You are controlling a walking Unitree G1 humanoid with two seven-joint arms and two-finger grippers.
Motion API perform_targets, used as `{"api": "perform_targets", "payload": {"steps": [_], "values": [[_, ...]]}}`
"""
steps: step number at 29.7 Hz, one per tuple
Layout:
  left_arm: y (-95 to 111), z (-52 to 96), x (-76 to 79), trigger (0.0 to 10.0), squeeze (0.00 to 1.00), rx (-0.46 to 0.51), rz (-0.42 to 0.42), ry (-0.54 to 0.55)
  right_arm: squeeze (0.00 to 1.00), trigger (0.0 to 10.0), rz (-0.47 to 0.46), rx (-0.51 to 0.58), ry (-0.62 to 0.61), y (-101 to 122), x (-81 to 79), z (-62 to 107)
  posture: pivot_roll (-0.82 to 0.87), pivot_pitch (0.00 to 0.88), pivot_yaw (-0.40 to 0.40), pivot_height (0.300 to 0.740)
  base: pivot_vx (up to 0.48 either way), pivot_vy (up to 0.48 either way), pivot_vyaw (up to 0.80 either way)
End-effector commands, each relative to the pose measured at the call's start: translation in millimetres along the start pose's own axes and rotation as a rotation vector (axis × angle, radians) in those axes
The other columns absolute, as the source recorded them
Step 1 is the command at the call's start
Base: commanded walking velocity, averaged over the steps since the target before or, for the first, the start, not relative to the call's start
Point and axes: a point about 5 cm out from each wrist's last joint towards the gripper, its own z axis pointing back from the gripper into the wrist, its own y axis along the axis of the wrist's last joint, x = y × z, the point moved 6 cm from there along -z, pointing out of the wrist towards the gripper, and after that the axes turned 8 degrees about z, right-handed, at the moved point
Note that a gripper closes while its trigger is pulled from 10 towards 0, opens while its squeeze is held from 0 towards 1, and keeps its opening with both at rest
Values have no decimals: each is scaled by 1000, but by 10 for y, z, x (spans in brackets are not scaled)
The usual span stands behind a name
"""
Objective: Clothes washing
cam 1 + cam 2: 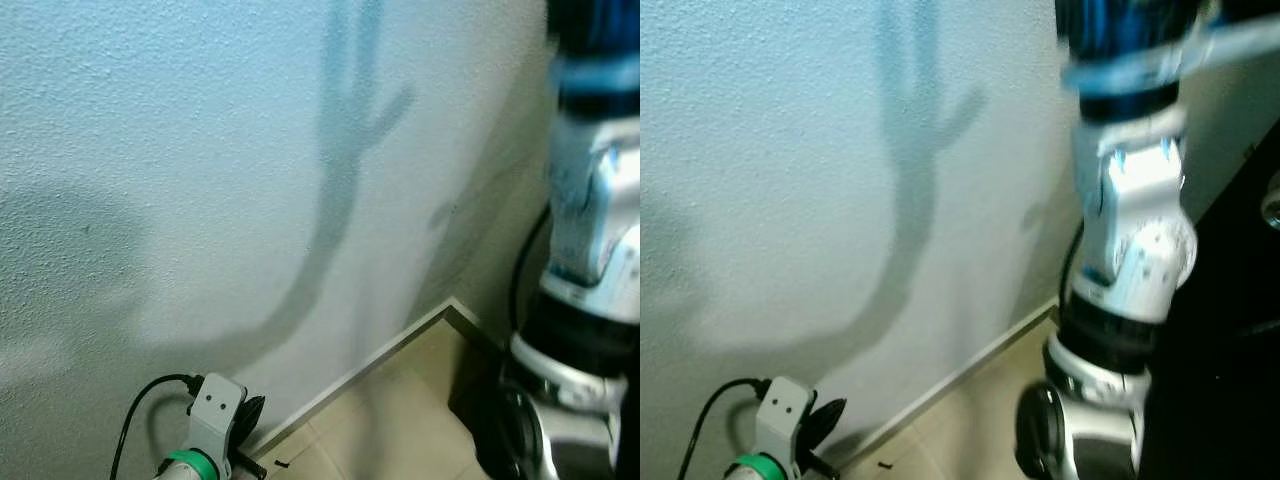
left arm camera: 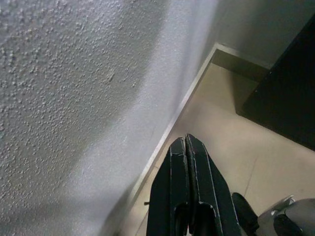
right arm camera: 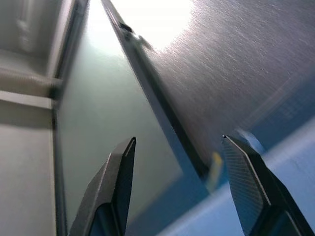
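Note:
My left gripper [image 2: 186,140] hangs low beside a white textured wall [image 1: 200,180], its two black fingers pressed shut with nothing between them. In the left eye view the left gripper [image 1: 250,412] shows at the bottom, under its grey wrist block. My right arm [image 1: 1130,250] is raised at the right and looks blurred. In the right wrist view my right gripper [image 3: 178,139] is open and empty, facing a brushed grey metal surface [image 3: 236,64] with a dark framed edge and a blue patch [image 3: 275,196] below it. I see no clothes.
A pale skirting strip [image 1: 380,360] runs along the foot of the wall to a corner [image 1: 455,305]. Beige floor tiles [image 2: 236,147] lie below. A black piece of furniture [image 1: 1230,350] stands at the right, close to my right arm.

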Motion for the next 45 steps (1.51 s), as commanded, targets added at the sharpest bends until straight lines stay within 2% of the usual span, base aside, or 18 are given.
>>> {"api": "perform_targets", "payload": {"steps": [1,3,5,7,8,10,12,15,17,21,26,28,29,30,32,34,37,45], "values": [[-114,60,10,10000,0,-41,-2,-1,0,10000,17,-33,82,-40,-189,-40,-51,207,70,740,0,0,0],[-119,80,0,10000,0,-41,-2,5,0,10000,31,-116,51,-171,-151,115,-43,193,63,740,0,0,0],[-131,108,-38,10000,0,-42,-4,20,0,10000,106,-500,-73,-756,-11,676,-49,178,65,740,0,0,0],[-195,138,-31,10000,0,-57,-3,21,0,10000,88,-785,-201,-1167,48,1355,-58,166,86,740,0,0,0],[-195,138,-31,10000,0,-57,-3,21,0,10000,88,-785,-201,-1167,48,1355,-58,166,86,740,0,0,0],[-257,157,-5,10000,0,-73,-1,17,0,10000,47,-893,-291,-1322,43,1771,-68,153,97,740,0,0,0],[-257,157,-5,10000,0,-73,-1,17,0,10000,47,-893,-291,-1322,43,1771,-68,153,97,740,0,0,0],[-337,173,2,10000,0,-99,-11,14,0,10000,21,-1082,-426,-1519,21,2475,-72,136,113,740,0,0,0],[-368,172,-16,10000,0,-116,-18,17,0,10000,33,-1185,-495,-1586,27,2798,-72,134,116,740,0,0,0],[-379,170,-25,10000,0,-122,-20,19,0,10000,42,-1224,-521,-1605,44,2904,-72,134,116,740,0,0,0],[-423,172,-60,10000,0,-147,-32,33,0,10000,110,-1352,-600,-1635,103,3225,-72,132,117,740,0,0,0],[-610,166,-182,10000,0,-204,-58,125,0,10000,399,-1551,-1036,-1463,511,4330,-78,77,100,740,0,0,0],[-610,166,-182,10000,0,-204,-58,125,0,10000,399,-1551,-1036,-1463,511,4330,-78,77,100,740,0,0,0],[-666,165,-216,10000,0,-220,-62,154,0,10000,480,-1594,-1140,-1397,528,4624,-78,77,100,740,0,0,0],[-666,165,-216,10000,0,-220,-62,154,0,10000,480,-1594,-1140,-1397,528,4624,-78,77,100,740,0,0,0],[-695,143,-312,10000,0,-227,-50,220,0,10000,547,-1661,-1174,-1413,496,4860,-76,71,104,740,0,0,0],[-662,107,-430,10000,0,-219,-9,292,0,10000,613,-1724,-1186,-1438,492,4959,-75,65,105,740,0,0,-144],[-585,91,-460,10000,0,-173,1,307,0,10000,646,-1592,-1242,-1456,580,4866,-69,64,104,740,0,0,-759]]}}
